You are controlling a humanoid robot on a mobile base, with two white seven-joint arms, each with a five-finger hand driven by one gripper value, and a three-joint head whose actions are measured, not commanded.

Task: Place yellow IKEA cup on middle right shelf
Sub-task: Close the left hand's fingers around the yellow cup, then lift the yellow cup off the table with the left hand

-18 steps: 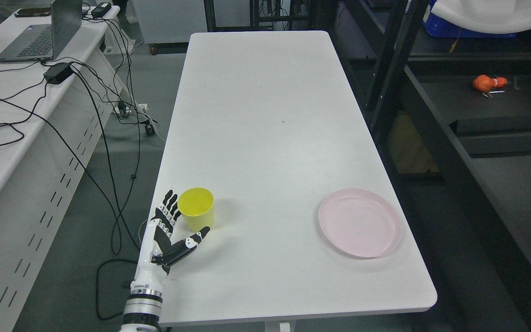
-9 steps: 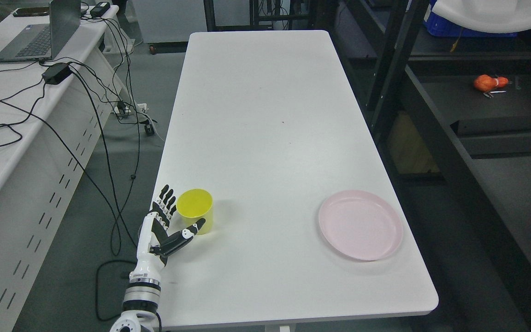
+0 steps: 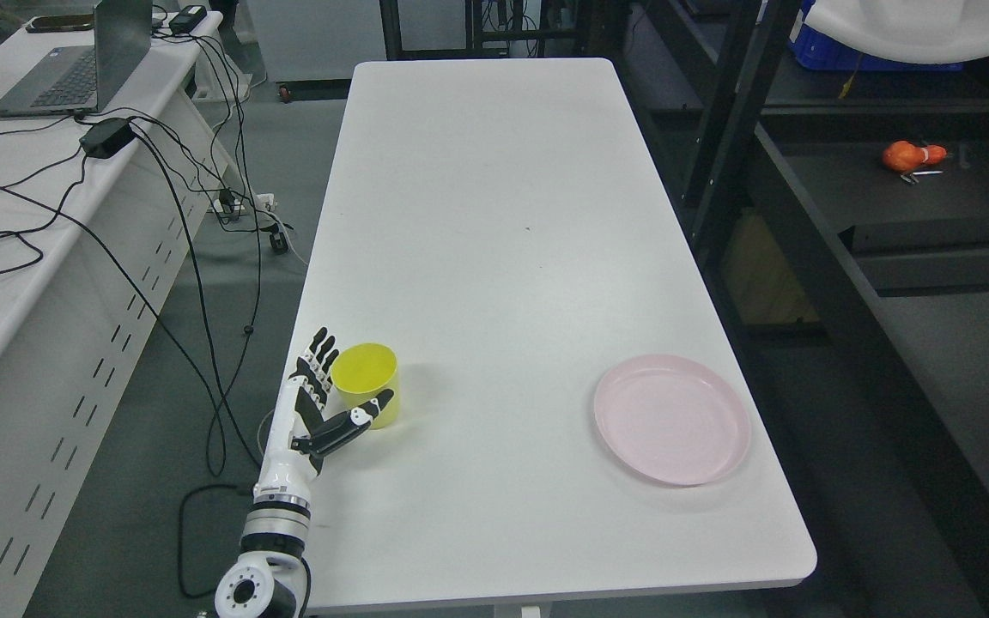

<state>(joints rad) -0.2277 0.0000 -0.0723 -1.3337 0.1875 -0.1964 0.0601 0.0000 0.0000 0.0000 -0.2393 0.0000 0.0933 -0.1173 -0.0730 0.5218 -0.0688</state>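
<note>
Left hand (image 3: 318, 412) reaches in from the lower left edge of the white counter (image 3: 494, 257), palm turned toward the yellow cup (image 3: 365, 384), fingers (image 3: 318, 354) held straight and together along the cup's left side and the thumb (image 3: 355, 424) stretched out across its near side. Fingers and thumb bracket the cup without closing on it; whether either actually touches the wall cannot be told from the head view. Nothing is in the hand's hold.

Upright on the counter, the cup stands near the near left corner, its mouth open toward the ceiling and its long axis vertical, the inside bare as far as can be seen.

Well apart, near the counter's near right edge, lies a pink plate (image 3: 671, 419), flat and with nothing on it.

Black shelving (image 3: 803, 215) runs along the counter's right side, and on one dark shelf at the far right sits a small orange object (image 3: 907, 155) with a couple of thin metal pieces just beside it.

To the left, a second white desk (image 3: 14, 257) carries a laptop (image 3: 74, 69), a black power brick (image 3: 106, 136) and loose black cables (image 3: 194, 257) that trail down to the grey floor
</note>
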